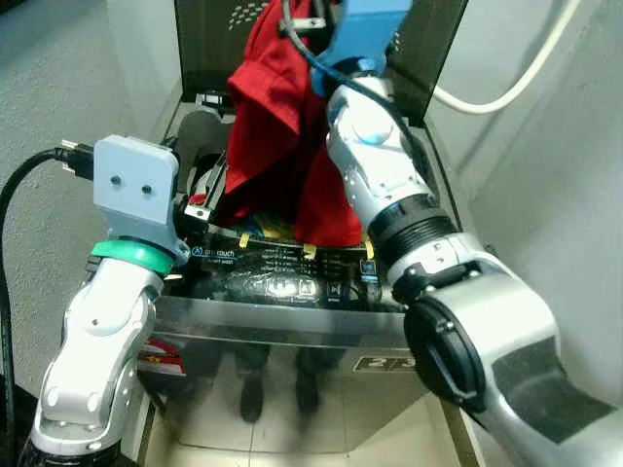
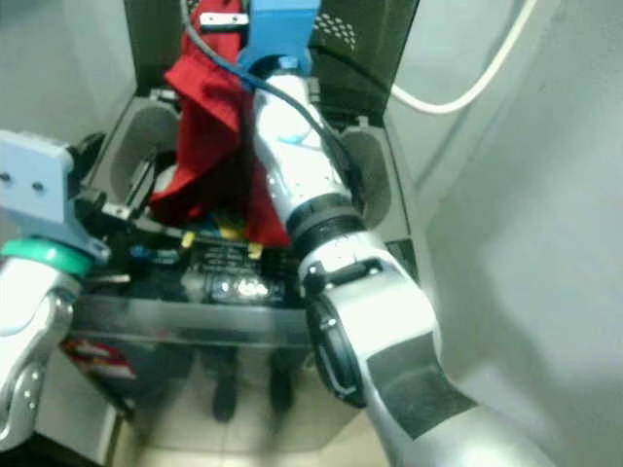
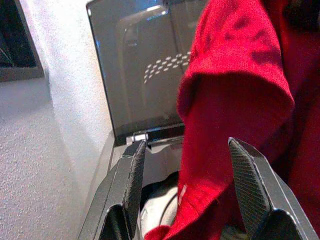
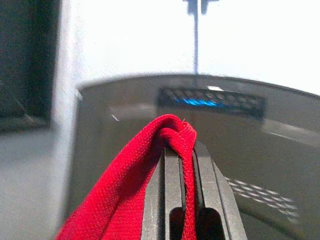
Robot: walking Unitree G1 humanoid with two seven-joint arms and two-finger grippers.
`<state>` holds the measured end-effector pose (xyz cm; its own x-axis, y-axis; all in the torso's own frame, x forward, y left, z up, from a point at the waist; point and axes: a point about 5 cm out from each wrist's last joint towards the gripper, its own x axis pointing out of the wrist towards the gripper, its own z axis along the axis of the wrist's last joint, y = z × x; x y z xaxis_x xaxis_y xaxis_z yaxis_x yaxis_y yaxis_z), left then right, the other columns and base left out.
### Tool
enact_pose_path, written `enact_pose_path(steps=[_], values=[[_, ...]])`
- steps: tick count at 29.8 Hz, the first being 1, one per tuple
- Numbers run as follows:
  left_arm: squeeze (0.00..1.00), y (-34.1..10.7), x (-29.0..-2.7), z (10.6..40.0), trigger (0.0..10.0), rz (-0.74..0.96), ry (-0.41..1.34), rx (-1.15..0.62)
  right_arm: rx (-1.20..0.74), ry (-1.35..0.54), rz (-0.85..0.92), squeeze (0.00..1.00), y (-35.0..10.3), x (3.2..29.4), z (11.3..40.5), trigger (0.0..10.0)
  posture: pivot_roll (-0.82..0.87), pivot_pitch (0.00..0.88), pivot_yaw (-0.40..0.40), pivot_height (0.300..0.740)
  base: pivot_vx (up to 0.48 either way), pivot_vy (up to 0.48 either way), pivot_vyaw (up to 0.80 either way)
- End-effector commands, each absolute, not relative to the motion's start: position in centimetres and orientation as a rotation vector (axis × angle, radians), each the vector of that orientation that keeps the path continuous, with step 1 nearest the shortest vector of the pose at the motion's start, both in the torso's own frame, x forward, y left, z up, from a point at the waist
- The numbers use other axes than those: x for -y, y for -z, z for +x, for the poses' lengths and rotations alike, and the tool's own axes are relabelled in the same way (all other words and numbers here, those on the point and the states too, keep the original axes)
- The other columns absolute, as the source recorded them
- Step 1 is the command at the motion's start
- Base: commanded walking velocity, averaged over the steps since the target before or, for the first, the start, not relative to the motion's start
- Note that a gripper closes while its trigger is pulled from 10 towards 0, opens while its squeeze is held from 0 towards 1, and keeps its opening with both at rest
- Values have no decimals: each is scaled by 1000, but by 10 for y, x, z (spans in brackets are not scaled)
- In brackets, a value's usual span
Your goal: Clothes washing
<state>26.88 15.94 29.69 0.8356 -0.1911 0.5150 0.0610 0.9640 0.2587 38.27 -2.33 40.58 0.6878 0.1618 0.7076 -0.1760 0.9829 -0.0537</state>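
A red garment [image 1: 273, 126] hangs over the open tub [image 1: 200, 136] of a top-loading washing machine, its lower folds draped on the front rim above the control panel [image 1: 282, 272]. My right gripper [image 4: 181, 150] is raised in front of the upright lid [image 1: 214, 39] and is shut on a bunched top edge of the red garment [image 4: 130, 185]. My left gripper [image 3: 187, 150] is open at the tub's left side. The red garment [image 3: 235, 100] hangs just past its fingers [image 3: 135, 175]; I cannot tell if they touch it.
The machine stands in a narrow nook between a grey wall on the left and a white wall on the right. A white hose [image 1: 506, 88] loops behind the lid. The shiny steel front [image 1: 273, 379] faces me. A black cable [image 1: 19, 185] runs to my left wrist.
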Motion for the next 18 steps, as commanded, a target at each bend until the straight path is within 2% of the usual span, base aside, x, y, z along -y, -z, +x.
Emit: enact_pose_path(steps=[1,2,3,4,5,6,8,11,18], values=[[0,-294,-158,265,10000,241,136,561,770,-202,-51,0,-394,20,386,10000,178,103,-66,740,0,0,0],[0,-294,-159,264,10000,243,134,558,712,-225,-107,0,-375,17,390,10000,179,104,-65,740,0,0,0],[0,-294,-159,264,10000,243,134,558,712,-225,-107,0,-375,17,390,10000,179,104,-65,740,0,0,0],[0,-292,-159,264,10000,244,145,550,555,-313,-253,0,-331,8,398,10000,175,107,-55,740,0,0,0],[0,-292,-159,264,10000,244,145,550,555,-313,-253,0,-331,8,398,10000,175,107,-55,740,0,0,0],[0,-292,-159,264,10000,242,152,547,501,-335,-327,0,-315,6,400,10000,173,106,-53,740,0,0,0],[0,-292,-157,264,10000,242,168,546,354,-472,-432,0,-283,-2,400,10000,170,106,-46,740,0,0,0],[0,-293,-157,265,10000,239,174,546,315,-511,-463,0,-274,-1,400,10000,160,104,-36,740,0,0,0],[0,-295,-156,269,10000,232,185,548,334,-469,-491,0,-289,11,406,10000,146,96,-29,740,0,0,0]])
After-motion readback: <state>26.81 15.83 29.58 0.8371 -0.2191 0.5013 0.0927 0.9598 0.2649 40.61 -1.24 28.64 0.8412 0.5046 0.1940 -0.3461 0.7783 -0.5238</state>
